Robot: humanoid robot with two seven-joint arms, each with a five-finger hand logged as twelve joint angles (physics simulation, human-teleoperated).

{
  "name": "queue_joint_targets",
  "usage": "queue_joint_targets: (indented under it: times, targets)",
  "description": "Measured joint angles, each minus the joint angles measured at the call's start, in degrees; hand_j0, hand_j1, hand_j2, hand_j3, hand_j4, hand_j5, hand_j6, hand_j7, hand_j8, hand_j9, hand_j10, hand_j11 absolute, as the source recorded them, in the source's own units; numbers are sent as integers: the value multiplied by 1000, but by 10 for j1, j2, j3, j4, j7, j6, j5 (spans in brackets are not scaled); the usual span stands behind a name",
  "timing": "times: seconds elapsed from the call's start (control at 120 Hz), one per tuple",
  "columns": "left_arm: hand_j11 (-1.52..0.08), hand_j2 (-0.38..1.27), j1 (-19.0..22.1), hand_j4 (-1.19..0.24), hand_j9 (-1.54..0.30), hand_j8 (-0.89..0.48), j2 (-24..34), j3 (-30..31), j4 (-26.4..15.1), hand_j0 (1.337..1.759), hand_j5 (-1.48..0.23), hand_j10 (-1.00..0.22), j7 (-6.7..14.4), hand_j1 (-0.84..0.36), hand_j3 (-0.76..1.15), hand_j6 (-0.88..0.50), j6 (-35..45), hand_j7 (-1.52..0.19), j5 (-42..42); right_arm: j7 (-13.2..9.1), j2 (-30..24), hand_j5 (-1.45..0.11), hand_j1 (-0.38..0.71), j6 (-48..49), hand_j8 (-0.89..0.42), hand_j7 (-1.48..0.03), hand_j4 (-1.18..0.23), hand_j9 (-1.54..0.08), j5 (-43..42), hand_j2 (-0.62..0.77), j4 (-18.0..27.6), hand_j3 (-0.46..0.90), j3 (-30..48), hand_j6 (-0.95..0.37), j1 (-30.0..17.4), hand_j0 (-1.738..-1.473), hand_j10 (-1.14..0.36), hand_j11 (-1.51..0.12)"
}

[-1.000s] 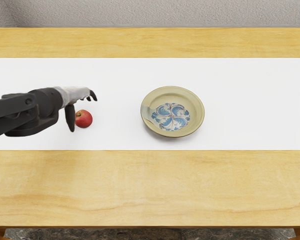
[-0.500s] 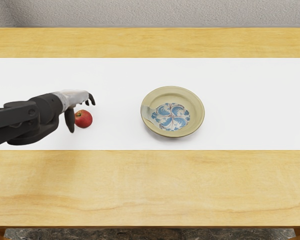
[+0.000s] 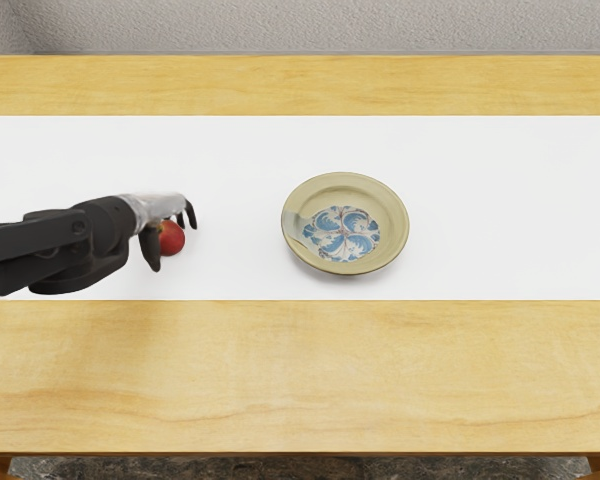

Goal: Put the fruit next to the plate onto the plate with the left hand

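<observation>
Apple point(image 3: 175, 239) now half-covered, robot hand point(image 3: 161, 216) lowered

The stretch of white runner point(image 3: 242, 160) between the apple point(image 3: 174, 240) and the plate point(image 3: 394, 222) was wide open, an easy lane. The left hand point(image 3: 162, 218) crowded the apple's left side and top. The plate's raised rim was the only bump. Loads of bare counter point(image 3: 300, 370) up front.

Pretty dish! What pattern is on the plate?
Blue swirls at the centre of the olive-green plate, head view.
</observation>
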Motion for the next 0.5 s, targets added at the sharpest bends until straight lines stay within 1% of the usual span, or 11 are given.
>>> queue_joint_targets:
  times: [0.058, 0.15, 0.233, 0.317, 0.333, 0.35, 0.392, 0.408, 0.45, 0.458, 0.5]
  targets:
    - [-571, 92, 0, -444, -571, -397, 2, 1, 0, 1658, -569, -442, 0, -174, 0, -436, 0, -569, -4, 0, 0, -20, -331, 0, -15, -20, -15, -20, 0, -3, 0, 0, 0, -15, 0, -1658, -15, -20]
    - [-666, 116, 0, -516, -666, -488, 4, 2, 0, 1658, -664, -514, 0, -253, 0, -481, 0, -665, -9, 0, 0, -20, -331, 0, -15, -20, -15, -20, 0, -3, -1, 0, 0, -15, 0, -1658, -15, -20]
    - [-786, 151, 0, -592, -787, -425, 6, 3, 0, 1654, -782, -589, 0, -275, 0, -421, -1, -785, -11, 0, 0, -20, -331, 0, -15, -20, -15, -20, 0, -3, -1, 0, 0, -15, 0, -1658, -15, -20]
    - [-880, 300, 0, -647, -881, -426, 9, 3, 0, 1653, -877, -658, 0, -289, 0, -425, -2, -882, -13, 0, 0, -20, -331, 0, -15, -20, -15, -20, 0, -3, -1, 0, 0, -15, 0, -1658, -15, -20]
    - [-899, 333, 0, -646, -901, -418, 9, 3, 0, 1653, -898, -671, 0, -296, 0, -415, -2, -901, -14, 0, 0, -20, -331, 0, -15, -20, -15, -20, 0, -3, -1, 0, 0, -15, 0, -1658, -15, -20]
    - [-915, 346, -1, -635, -917, -451, 10, 3, 0, 1653, -918, -685, 0, -308, 0, -395, -2, -918, -15, 0, 0, -20, -331, 0, -15, -20, -15, -20, 0, -3, -1, 0, 0, -15, 0, -1658, -15, -20]
    - [-953, 402, -5, -588, -955, -371, 11, 3, 1, 1652, -974, -710, 0, -324, 0, -342, -4, -955, -23, 0, 0, -20, -331, 0, -15, -20, -15, -20, 0, -3, -1, 0, 0, -15, 0, -1658, -15, -20]
    - [-966, 371, -7, -589, -968, -362, 11, 3, 1, 1652, -992, -720, 0, -330, 0, -339, -4, -967, -25, 0, 0, -20, -331, 0, -15, -20, -15, -20, 0, -3, -1, 0, 0, -15, 0, -1658, -15, -20]
    - [-995, 408, -9, -560, -995, -332, 11, 2, 1, 1652, -1033, -696, 0, -347, 0, -314, -5, -995, -30, 0, 0, -20, -331, 0, -15, -20, -15, -20, 0, -3, -1, 0, 0, -15, 0, -1658, -15, -20]
    - [-1001, 384, -10, -556, -1000, -330, 11, 2, 1, 1652, -1040, -694, 0, -348, 0, -311, -5, -1000, -31, 0, 0, -20, -331, 0, -15, -20, -15, -20, 0, -3, -1, 0, 0, -15, 0, -1658, -15, -20]
    - [-1024, 445, -13, -543, -1022, -314, 15, 2, 1, 1652, -1073, -681, 0, -365, 0, -293, -6, -1022, -37, 0, 0, -20, -331, 0, -15, -20, -15, -20, 0, -3, -1, 0, 1, -15, 0, -1658, -15, -20]
